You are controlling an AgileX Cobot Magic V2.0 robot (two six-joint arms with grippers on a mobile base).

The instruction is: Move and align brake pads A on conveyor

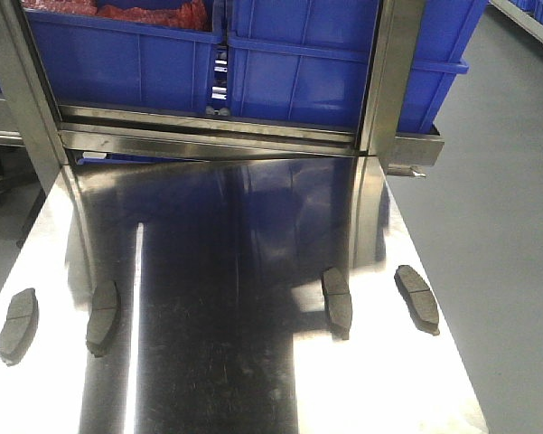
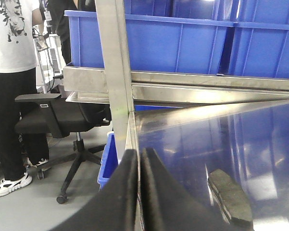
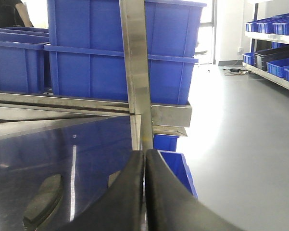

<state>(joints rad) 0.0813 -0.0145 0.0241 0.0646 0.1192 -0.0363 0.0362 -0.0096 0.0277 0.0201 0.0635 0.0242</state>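
Note:
Several brake pads A lie on a shiny steel table (image 1: 244,380), dark grey and curved. Two rest near the left edge (image 1: 18,324) (image 1: 102,315) and two near the right edge (image 1: 337,298) (image 1: 416,297). The conveyor is out of view. Neither gripper shows in the front view. In the left wrist view my left gripper (image 2: 140,152) is shut on nothing at the table's left edge, with one pad (image 2: 230,197) lower right of it. In the right wrist view my right gripper (image 3: 144,153) is shut and empty, with a pad (image 3: 43,201) to its lower left.
A steel rack (image 1: 208,140) with blue bins (image 1: 298,68) stands across the table's far end, with upright posts (image 1: 390,72) at both corners. An office chair (image 2: 62,118) and a standing person (image 2: 12,86) are off the left side. A blue bin (image 3: 175,166) sits on the floor at the right.

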